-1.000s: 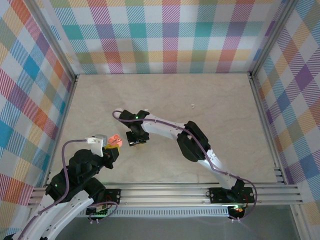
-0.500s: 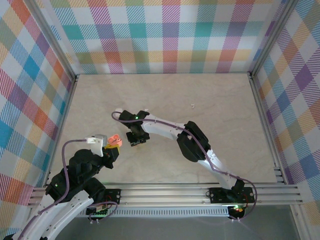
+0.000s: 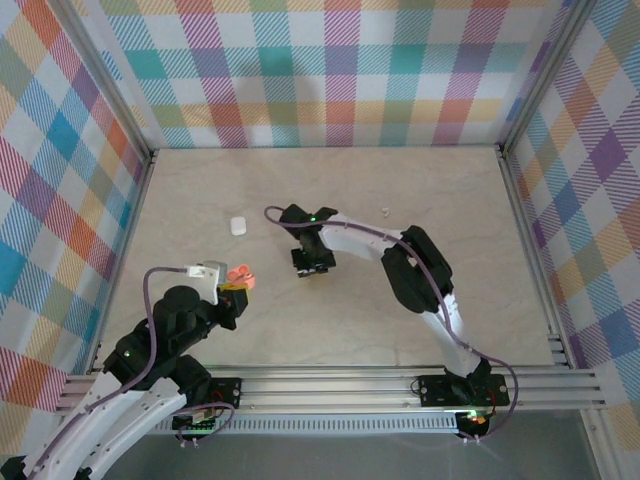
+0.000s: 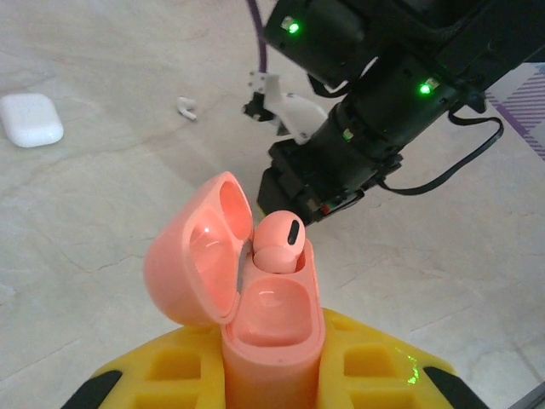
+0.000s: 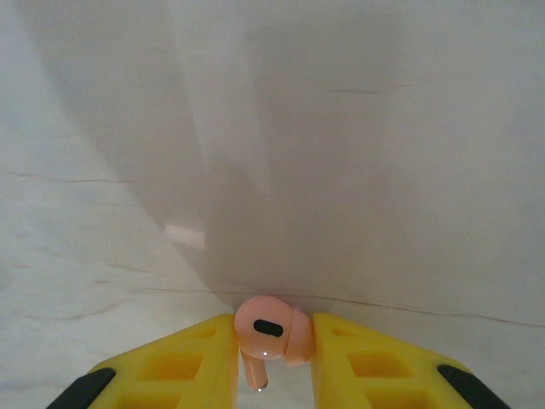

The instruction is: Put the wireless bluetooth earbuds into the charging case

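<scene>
Hanging low over mid-surface (image 3: 460,260), right end effector (image 5: 272,354) clamps a salmon-pink earbud (image 5: 266,328) between yellow fingers (image 5: 170,366), stem down. Left arm folded near its base; left end effector (image 4: 272,366) grips the open pink charging case (image 4: 272,332) upright, second pink bud (image 4: 277,243) seated in its far well. White case (image 4: 30,119) and white bud (image 4: 186,108) lie apart beyond. Finger bases cut off by frame edges.

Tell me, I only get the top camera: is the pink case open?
Observer: Yes. In the left wrist view, the pink case in the left pincer has its lid swung open.
Operator: Is anything inside?
Observer: One pink earbud sits in the far socket. The near socket is empty.
Operator: What's the other arm got?
Observer: The right pincer is clamped on a second pink earbud.
</scene>
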Controlling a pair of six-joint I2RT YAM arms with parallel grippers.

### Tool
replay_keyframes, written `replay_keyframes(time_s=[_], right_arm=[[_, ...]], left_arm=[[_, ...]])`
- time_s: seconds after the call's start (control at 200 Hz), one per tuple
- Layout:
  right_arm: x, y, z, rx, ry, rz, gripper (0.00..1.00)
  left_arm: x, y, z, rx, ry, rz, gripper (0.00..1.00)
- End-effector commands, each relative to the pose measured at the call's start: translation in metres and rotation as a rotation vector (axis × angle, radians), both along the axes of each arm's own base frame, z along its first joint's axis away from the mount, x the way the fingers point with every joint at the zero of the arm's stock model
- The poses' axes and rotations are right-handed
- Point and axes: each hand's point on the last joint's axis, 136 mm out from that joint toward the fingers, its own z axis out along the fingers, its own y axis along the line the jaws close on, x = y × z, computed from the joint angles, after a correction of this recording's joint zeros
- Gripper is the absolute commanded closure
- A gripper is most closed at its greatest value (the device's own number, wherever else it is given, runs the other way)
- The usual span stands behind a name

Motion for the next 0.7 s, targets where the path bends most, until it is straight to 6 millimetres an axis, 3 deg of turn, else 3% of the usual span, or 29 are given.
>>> replay_keyframes(time_s=[0.0, 0.315, 0.49, 0.695], right_arm=[[0.01, -0.029, 0.009, -0.01, -0.026, -0.034, 0.73], [0.023, -0.106, 0.011, -0.019, -0.027, -0.149, 0.72], [0.02, -0.121, 0.005, -0.01, -0.008, -0.169, 0.7], [0.021, -0.124, 0.005, -0.019, -0.01, -0.164, 0.57]], left_arm=[[0.008, -0.017, 0.009, -0.05, -0.018, -0.038, 1.0], [0.035, -0.053, -0.006, -0.035, 0.041, -0.097, 1.0], [0.051, -0.072, -0.007, -0.044, 0.051, -0.122, 1.0], [0.064, -0.085, -0.006, -0.027, 0.07, -0.136, 1.0]])
